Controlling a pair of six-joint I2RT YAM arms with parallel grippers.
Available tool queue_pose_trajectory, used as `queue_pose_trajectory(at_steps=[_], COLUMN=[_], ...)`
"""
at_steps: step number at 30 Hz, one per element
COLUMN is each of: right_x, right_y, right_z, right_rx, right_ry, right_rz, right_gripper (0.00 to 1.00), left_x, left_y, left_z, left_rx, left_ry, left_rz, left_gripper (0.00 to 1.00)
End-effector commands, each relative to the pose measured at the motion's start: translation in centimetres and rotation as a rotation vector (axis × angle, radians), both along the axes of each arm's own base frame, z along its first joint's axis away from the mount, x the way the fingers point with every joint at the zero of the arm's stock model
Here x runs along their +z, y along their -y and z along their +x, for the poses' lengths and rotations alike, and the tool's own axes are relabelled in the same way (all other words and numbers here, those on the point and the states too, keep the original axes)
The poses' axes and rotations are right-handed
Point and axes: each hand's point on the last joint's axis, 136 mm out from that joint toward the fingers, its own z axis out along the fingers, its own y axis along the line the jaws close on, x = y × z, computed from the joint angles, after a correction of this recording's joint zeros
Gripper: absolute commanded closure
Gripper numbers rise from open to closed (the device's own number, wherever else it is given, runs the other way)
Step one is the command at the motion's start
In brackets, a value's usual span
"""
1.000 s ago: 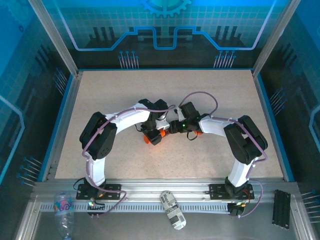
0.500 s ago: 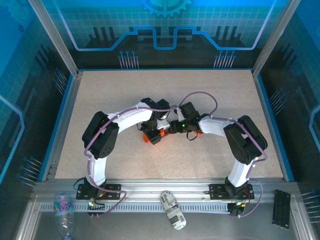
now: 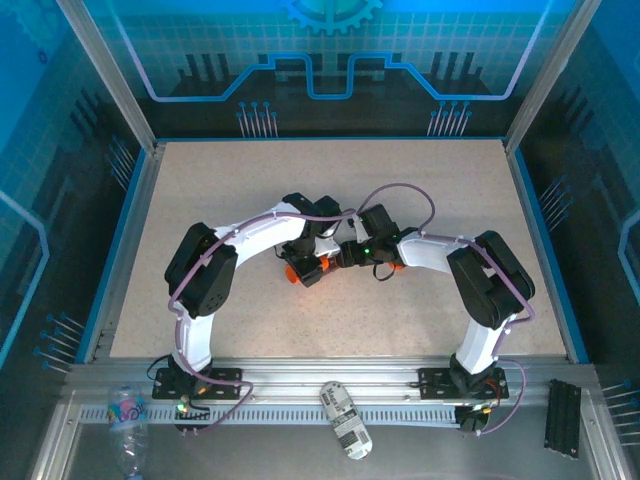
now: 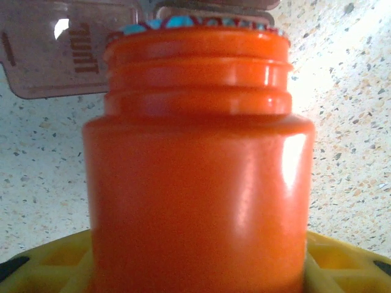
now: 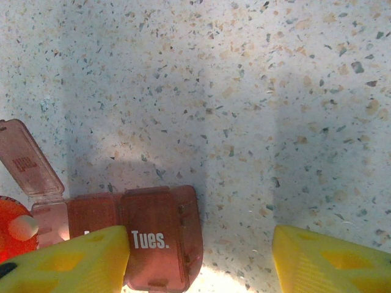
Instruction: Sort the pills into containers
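Shifting slightly since a second ago, my left gripper (image 3: 301, 270) is clamping the orange bottle (image 4: 195, 177); my right gripper (image 5: 201, 256) is hovering agape above the tray (image 5: 156, 235).

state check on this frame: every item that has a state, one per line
orange pill bottle: uncapped, held.
pill organizer: one lid flipped open, Tues. lid shut.
left gripper: shut on orange pill bottle.
right gripper: open, holding nothing.

tabletop (image 3: 330, 180): speckled beige | near rail: clear plastic bottle (image 3: 128, 425) left, white labelled bottle (image 3: 345, 420) centre, lying down | black strip (image 3: 562, 417) right
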Motion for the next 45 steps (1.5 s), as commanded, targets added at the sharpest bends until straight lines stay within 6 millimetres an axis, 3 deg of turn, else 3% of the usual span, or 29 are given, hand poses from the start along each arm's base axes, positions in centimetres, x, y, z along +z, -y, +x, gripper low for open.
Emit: queue_pose_trajectory(at_steps=[1,27,36,45], right_x=[-0.7,-0.1,0.4,2.5], right_y=[-0.8,-1.0,-1.0,-1.0], right_z=[-0.5,-0.4,-0.2,0.4], right_rx=[0.02,0.01,-0.003,-0.015], right_ry=[-0.026,-0.026,-0.026,0.002], right_rz=[0.001,0.011,0.024,0.05], right_gripper=[0.36,0.36,0.35,0.33], left_x=[0.2,0.5,1.0,1.1], left_y=[-0.3,0.0,0.6,1.4], left_z=[-0.4,-1.0,-0.4,0.6], left_rx=[-0.04,-0.012,0.065,0.151], left_ry=[-0.019,0.006,0.107,0.228], left_rz=[0.034,-0.061,-0.213,-0.372], left_gripper=[1.0,1.0,1.0,1.0])
